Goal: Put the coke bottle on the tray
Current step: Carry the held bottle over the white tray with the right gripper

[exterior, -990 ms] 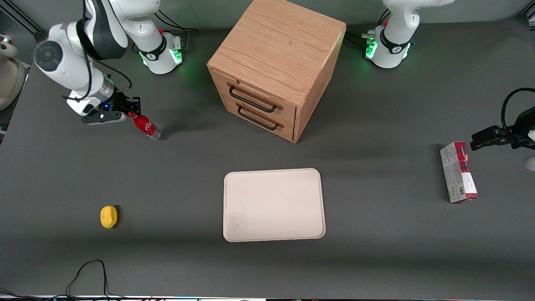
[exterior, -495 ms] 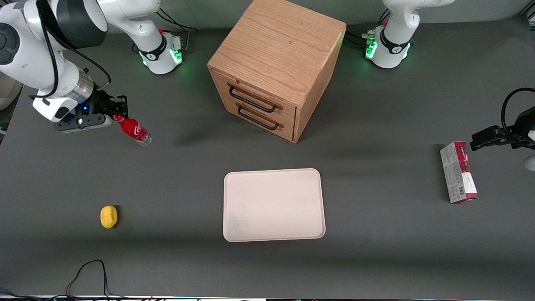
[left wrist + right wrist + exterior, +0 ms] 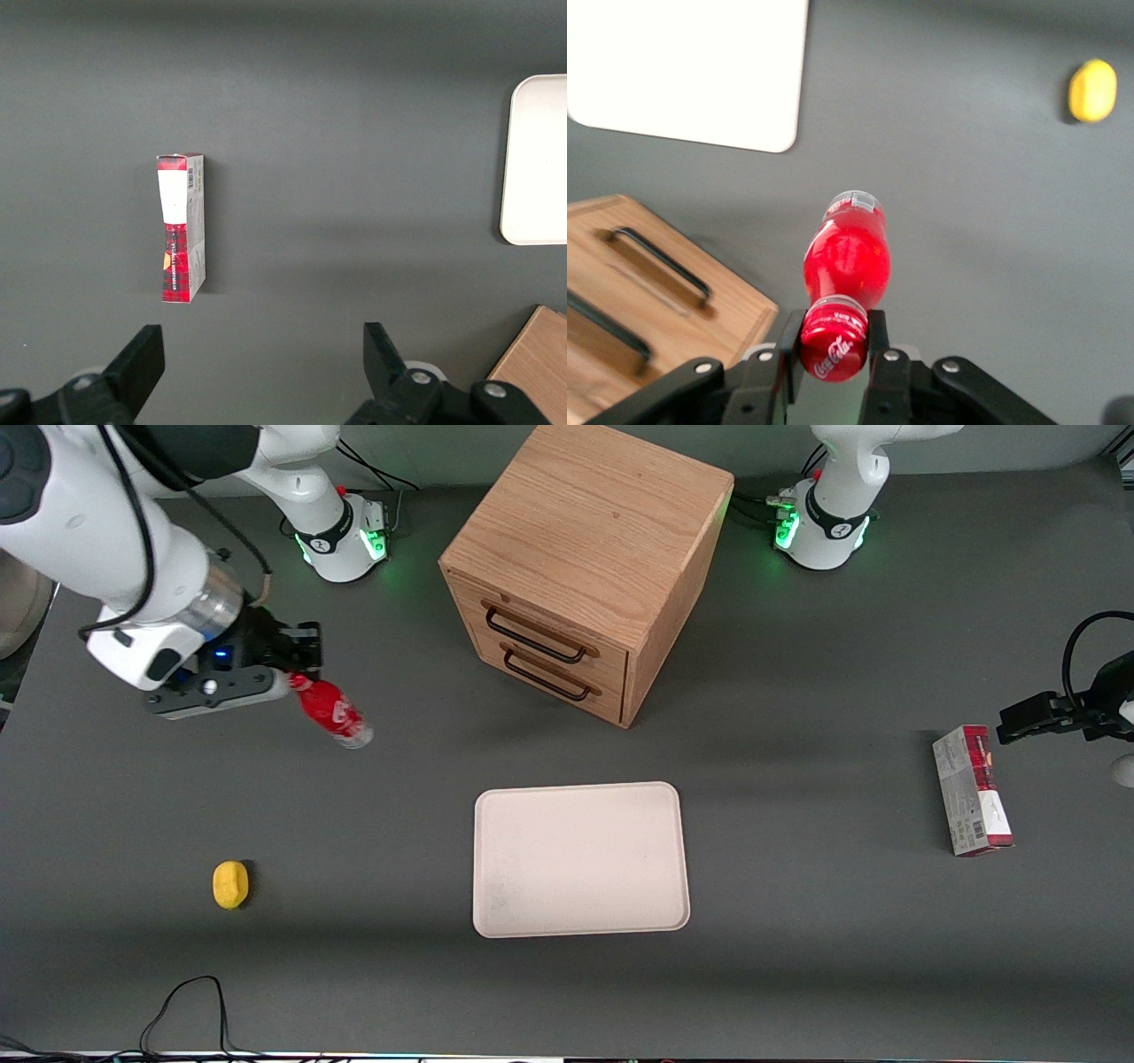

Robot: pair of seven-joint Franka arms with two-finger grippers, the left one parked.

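The coke bottle [image 3: 335,714] is small and red with a clear base, and hangs upright in the air above the table. My right gripper [image 3: 297,677] is shut on its red cap. In the right wrist view the cap sits between the fingers [image 3: 878,341] of the gripper [image 3: 834,343], with the bottle [image 3: 846,252] pointing down at the table. The cream-white tray [image 3: 580,859] lies flat on the table, nearer the front camera than the bottle and toward the parked arm's end. The tray also shows in the right wrist view [image 3: 691,71] and in the left wrist view [image 3: 539,159].
A wooden two-drawer cabinet [image 3: 585,567] stands between the bottle and the parked arm, farther from the camera than the tray. A yellow lemon [image 3: 230,884] lies nearer the front camera than the bottle. A red-and-grey carton box [image 3: 972,790] lies toward the parked arm's end.
My gripper has lifted the coke bottle off the table and carried it toward the tray and the front camera. The bottle stays upright in the fingers.
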